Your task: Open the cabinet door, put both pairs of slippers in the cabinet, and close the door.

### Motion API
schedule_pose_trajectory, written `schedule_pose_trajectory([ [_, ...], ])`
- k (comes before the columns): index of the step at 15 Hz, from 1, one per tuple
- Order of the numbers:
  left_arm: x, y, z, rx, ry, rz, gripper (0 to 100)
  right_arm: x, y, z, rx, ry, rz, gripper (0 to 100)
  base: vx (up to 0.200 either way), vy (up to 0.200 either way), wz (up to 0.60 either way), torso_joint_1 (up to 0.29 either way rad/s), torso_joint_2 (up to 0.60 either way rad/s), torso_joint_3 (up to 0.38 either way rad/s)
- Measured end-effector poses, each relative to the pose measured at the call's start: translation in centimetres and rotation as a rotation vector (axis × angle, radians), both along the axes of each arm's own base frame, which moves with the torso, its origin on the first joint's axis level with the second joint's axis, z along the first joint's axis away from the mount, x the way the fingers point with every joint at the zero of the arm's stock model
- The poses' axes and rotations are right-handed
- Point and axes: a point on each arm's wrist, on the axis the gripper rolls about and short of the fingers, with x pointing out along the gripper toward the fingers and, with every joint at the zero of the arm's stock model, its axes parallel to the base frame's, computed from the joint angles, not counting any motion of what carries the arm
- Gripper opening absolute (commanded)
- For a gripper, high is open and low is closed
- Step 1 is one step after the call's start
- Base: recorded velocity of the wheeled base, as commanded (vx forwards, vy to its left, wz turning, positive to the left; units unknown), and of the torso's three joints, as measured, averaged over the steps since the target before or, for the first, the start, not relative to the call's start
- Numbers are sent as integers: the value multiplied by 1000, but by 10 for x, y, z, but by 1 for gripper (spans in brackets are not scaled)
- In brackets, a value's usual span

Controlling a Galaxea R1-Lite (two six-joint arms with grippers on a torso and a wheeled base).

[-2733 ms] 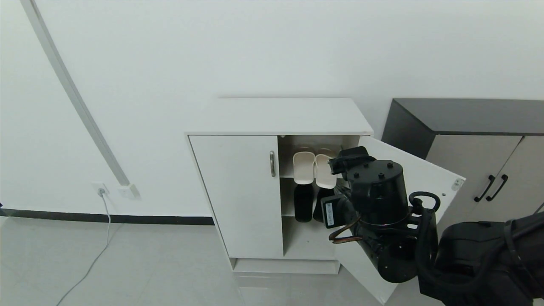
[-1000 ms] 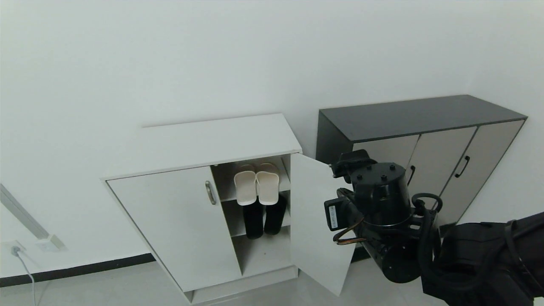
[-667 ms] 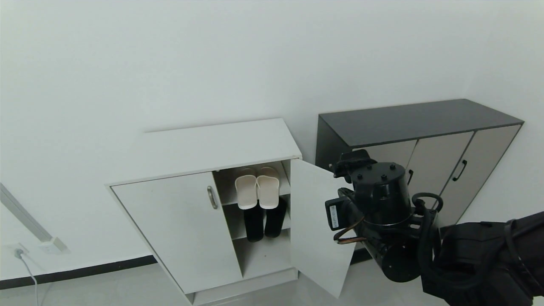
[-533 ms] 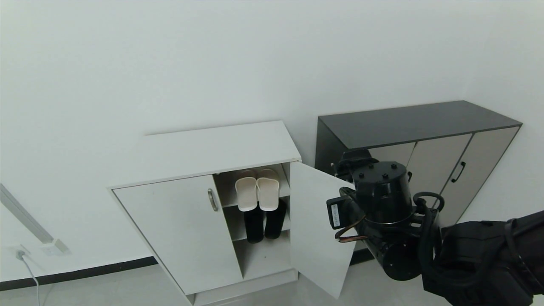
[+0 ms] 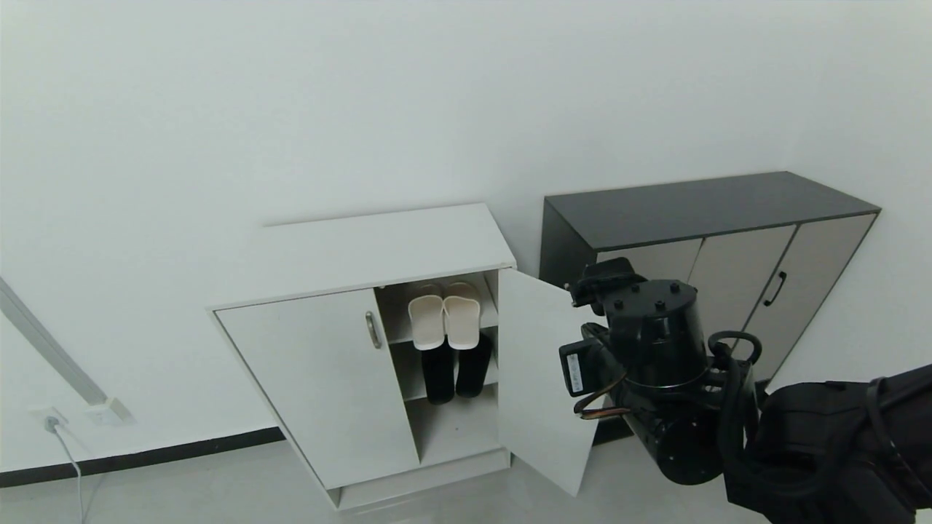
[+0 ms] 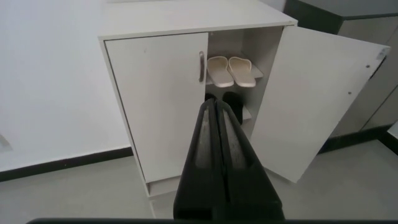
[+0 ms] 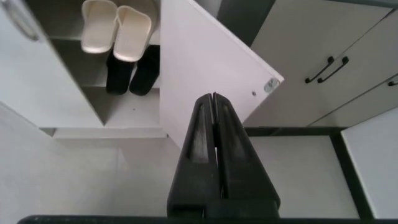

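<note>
The white cabinet (image 5: 378, 244) stands against the wall with its left door shut and its right door (image 5: 542, 378) swung open. White slippers (image 5: 444, 320) lie on the upper shelf, toes outward, and black slippers (image 5: 455, 372) sit on the shelf below. My right arm (image 5: 648, 342) hangs just right of the open door's edge. Its right gripper (image 7: 213, 102) is shut and empty, in front of the door (image 7: 205, 68). My left gripper (image 6: 216, 107) is shut and empty too, well back from the cabinet and facing the opening, where the white slippers (image 6: 234, 70) show.
A dark-topped cabinet with grey doors (image 5: 728, 218) stands right beside the white one, behind the open door. A wall socket with a cable (image 5: 51, 421) sits low on the left wall. Bare grey floor (image 5: 182, 487) lies in front.
The head camera has turned, so the whole picture shifted and both cabinets still show. The slippers stay on their shelves, and the right arm has moved sideways beside the open door.
</note>
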Motion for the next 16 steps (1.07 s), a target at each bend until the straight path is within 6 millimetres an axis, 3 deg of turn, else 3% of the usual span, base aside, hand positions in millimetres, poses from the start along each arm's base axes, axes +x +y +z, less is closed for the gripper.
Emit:
schedule_pose_trajectory([
  [2,0,0,0,0,0,0,0,5,-3,2,0,-5,-12,0,0,0,0,0,0,0],
  [4,0,0,0,0,0,-1,0,24,-10,12,37,-31,-47,0,0,0,0,0,0,0],
  [9,0,0,0,0,0,0,0,99,-37,28,69,-15,-137,0,0,0,0,0,0,0],
  [12,0,0,0,0,0,0,0,136,-47,23,98,53,-150,0,0,0,0,0,0,0],
  [16,0,0,0,0,0,-1,0,166,-57,7,129,91,-173,0,0,0,0,0,0,0],
])
